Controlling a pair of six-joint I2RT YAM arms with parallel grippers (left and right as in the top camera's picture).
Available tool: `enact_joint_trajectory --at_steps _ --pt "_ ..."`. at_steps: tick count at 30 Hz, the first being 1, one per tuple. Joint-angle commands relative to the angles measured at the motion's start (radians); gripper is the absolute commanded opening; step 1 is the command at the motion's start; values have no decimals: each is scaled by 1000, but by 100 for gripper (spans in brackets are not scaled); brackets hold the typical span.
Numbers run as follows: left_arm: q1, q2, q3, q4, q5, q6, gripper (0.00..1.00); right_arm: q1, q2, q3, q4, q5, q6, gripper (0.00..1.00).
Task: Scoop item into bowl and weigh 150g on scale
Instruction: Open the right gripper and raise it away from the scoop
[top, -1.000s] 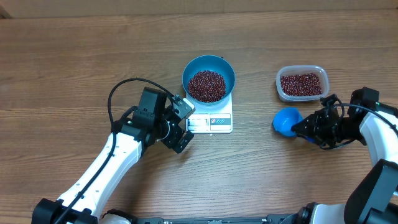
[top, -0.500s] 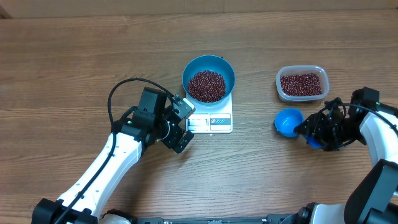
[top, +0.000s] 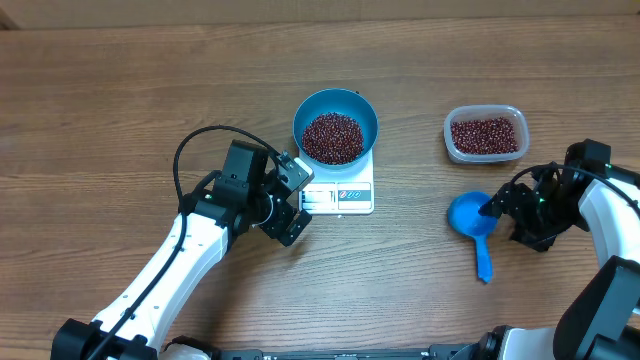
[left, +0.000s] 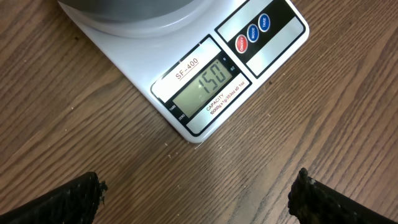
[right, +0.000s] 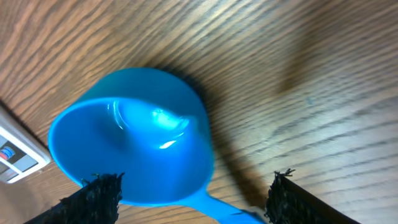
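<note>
The blue bowl (top: 310, 108) stands on the white scale (top: 340, 196) and holds a heap of red-brown beans (top: 332, 137). In the left wrist view the scale (left: 249, 68) shows 150 on its display. My left gripper (top: 297, 198) (left: 196, 205) stands open just left of the scale's front, nothing between its fingers. The small blue scoop (top: 470, 215) (right: 134, 149) lies loose on the table, empty, its handle toward the front edge. My right gripper (top: 505, 222) (right: 193, 196) is open at the scoop's right side, its fingers clear of the handle.
A clear plastic tub (top: 510, 152) with more beans (top: 485, 135) sits at the back right, behind the scoop. Bare wooden table (top: 400, 290) lies in front of the scale and between the two arms.
The right gripper has opened and let go of the scoop. The scoop has dropped flat onto the table, its handle swung toward the front. The left arm has not moved.
</note>
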Motion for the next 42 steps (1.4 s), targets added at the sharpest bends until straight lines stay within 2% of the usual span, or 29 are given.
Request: enact_joint_trajectory --at_steps 1,6,17,22,28,35,39,40,41,42 --pt "-7 5 -5 3 8 8 100 -3 -1 61 -6 33 26 77" --pt "-7 5 -5 3 8 8 100 -3 -1 137 -46 33 25 77" --pt "-7 5 -5 3 8 8 100 53 -3 340 -175 25 -21 65" --pt "-7 5 -5 3 8 8 100 91 -23 445 -233 24 -32 64" --pt "-7 5 -5 3 8 8 99 159 -93 552 -278 21 -32 64" --pt "-7 5 -5 3 8 8 99 279 -262 636 -316 22 -35 65" --pt "-6 5 -5 3 8 8 99 322 -387 643 -315 21 -34 73" --pt "-7 5 -5 3 8 8 100 323 -413 643 -316 21 -24 90" --pt "-7 5 -5 3 8 8 100 323 -440 643 -318 22 -24 100" --pt "-7 5 -5 3 8 8 100 323 -465 643 -320 22 -24 100"
